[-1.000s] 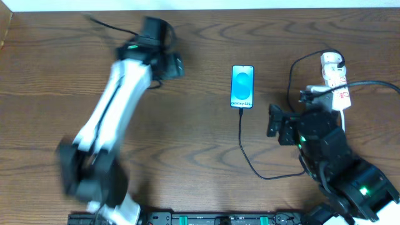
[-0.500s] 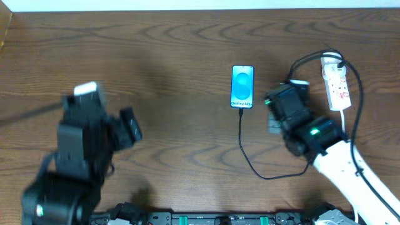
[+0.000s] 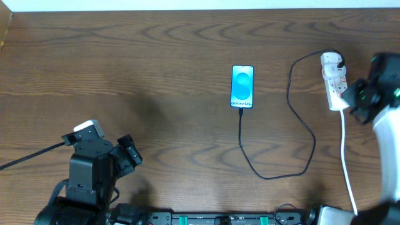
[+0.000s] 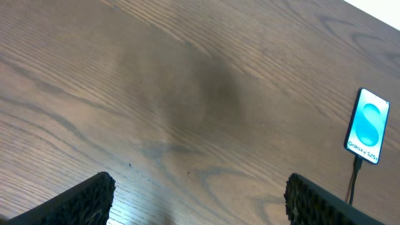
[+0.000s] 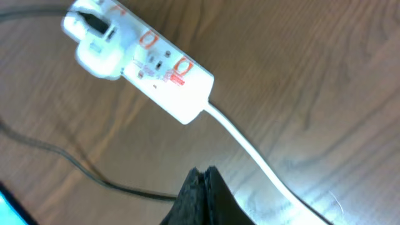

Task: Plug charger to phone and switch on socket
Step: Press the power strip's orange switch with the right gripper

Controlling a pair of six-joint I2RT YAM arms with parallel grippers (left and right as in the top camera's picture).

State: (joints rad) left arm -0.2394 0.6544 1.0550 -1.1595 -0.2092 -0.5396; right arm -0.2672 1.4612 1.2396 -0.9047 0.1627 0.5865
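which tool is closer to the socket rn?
Right. The right tool is just beside the socket, near its white cord, not touching. The left tool is far off at the table's near-left, beyond the phone.

Your left arm [image 3: 87, 172] sat folded low at the near left corner, left gripper [image 4: 199, 184] carried its fingers [image 4: 84, 200] spread wide apart, your right arm [image 3: 382, 109] stood along the right edge, right gripper [image 5: 201, 182] had its fingers pressed together.

The brown wooden desk [image 3: 156, 75] carries the phone [image 3: 242, 86], face up and lit, near its middle. The charger [image 3: 240, 131] loops from the phone's lower edge to the socket [image 3: 335, 84] at right, whose white cord [image 3: 345, 156] trails toward the near edge.
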